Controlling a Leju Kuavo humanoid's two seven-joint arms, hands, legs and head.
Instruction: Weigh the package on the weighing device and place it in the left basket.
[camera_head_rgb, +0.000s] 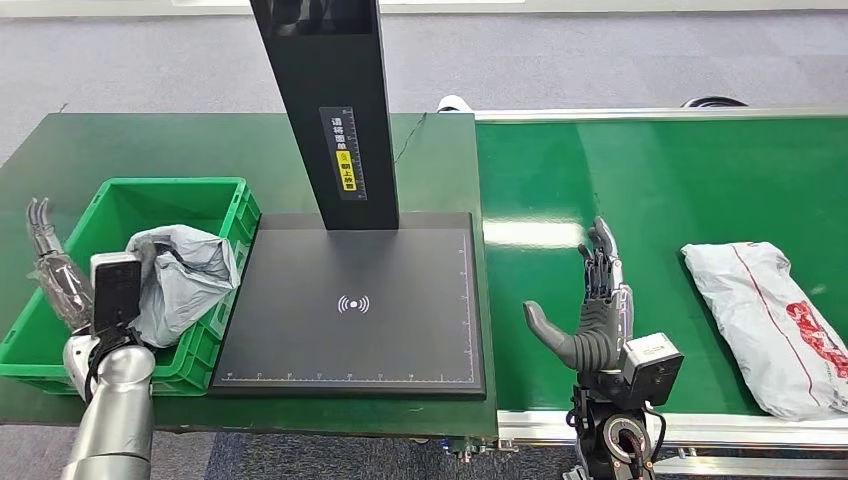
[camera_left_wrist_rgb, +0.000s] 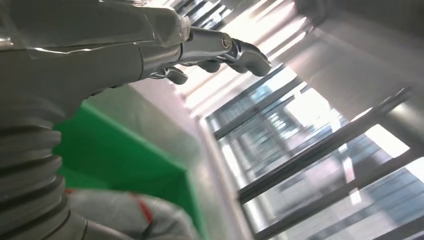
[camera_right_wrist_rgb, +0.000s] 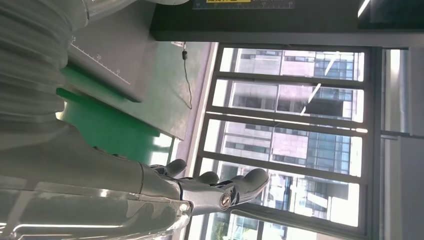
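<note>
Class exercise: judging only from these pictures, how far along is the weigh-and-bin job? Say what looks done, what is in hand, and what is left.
Done: a grey package already lies in the green basket, and the scale platform is bare. In hand: nothing; the left hand hovers over the basket and the right hand over the conveyor belt, both with fingers apart. Left: a white package waits on the belt, unweighed.

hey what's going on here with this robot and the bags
The robot is between packages. A grey package already lies in the green basket, and the left hand hovers open beside it. The black weighing device has nothing on it. The right hand is open above the green conveyor belt, where a white package lies untouched.
</note>
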